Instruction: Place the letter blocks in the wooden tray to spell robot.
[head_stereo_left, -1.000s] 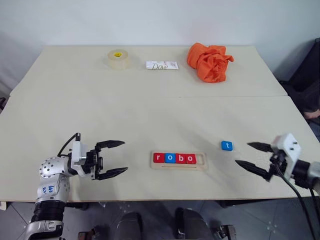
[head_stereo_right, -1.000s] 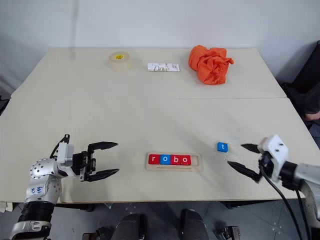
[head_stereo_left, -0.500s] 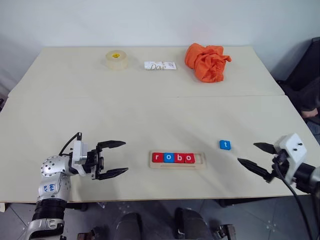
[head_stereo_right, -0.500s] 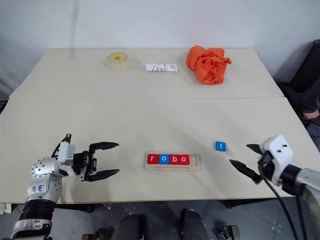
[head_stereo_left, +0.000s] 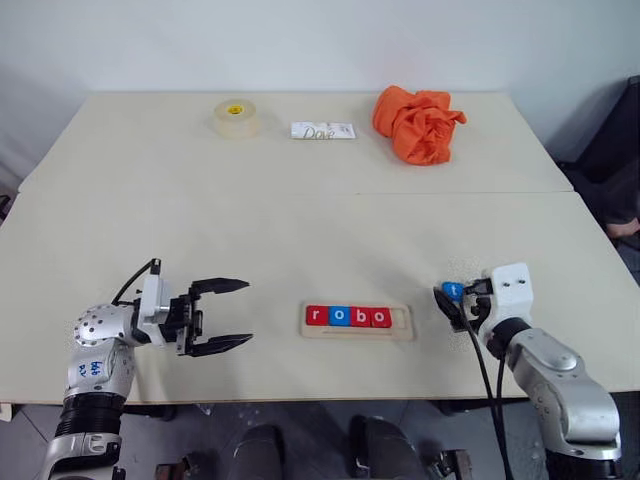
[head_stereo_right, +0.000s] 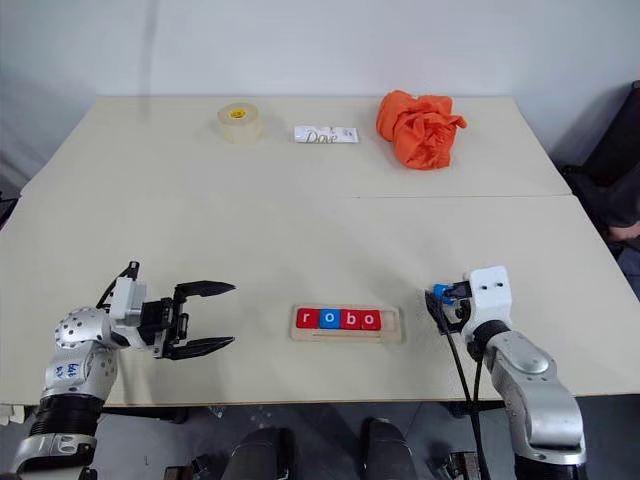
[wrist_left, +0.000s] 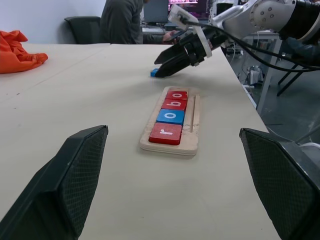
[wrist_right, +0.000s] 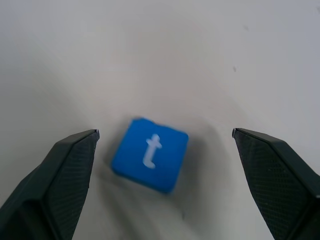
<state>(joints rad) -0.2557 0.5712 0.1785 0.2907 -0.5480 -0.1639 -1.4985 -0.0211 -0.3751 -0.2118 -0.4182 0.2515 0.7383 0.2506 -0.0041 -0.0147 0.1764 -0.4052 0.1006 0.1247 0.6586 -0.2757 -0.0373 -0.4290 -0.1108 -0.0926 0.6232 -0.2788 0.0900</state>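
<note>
**Right pincer spread around the t block; four blocks sit in the tray**

You see the counter (head_stereo_left: 300, 230) as two pale slabs butted along a seam. At its far edge lies the orange cloth (head_stereo_left: 418, 122), bunched in a heap, with a white wrapper (head_stereo_left: 322, 130) to its left and a tape roll (head_stereo_left: 235, 117) further left again.

Your left pincer (head_stereo_left: 222, 316) hangs level near the front edge, well to the left of the tray, pointing toward it. Its fingers are spread wide and hold nothing.

Your right pincer (head_stereo_left: 452, 297) is at the t block, to the right of the tray. Its fingers are parted wide, and in the right wrist view the block lies on the counter between them, touching neither.

The tray (head_stereo_left: 358, 321) lies near the front edge, lengthwise left to right. Four blocks sit in it side by side, touching: red r (head_stereo_left: 317, 316), blue o (head_stereo_left: 339, 316), red b (head_stereo_left: 360, 317), red o (head_stereo_left: 380, 317). They fill the tray from its left end; the right end slot is bare wood.

The blue t block (wrist_right: 150, 161) lies flat on the counter, letter up, near the tray's right end but apart from it.
</note>
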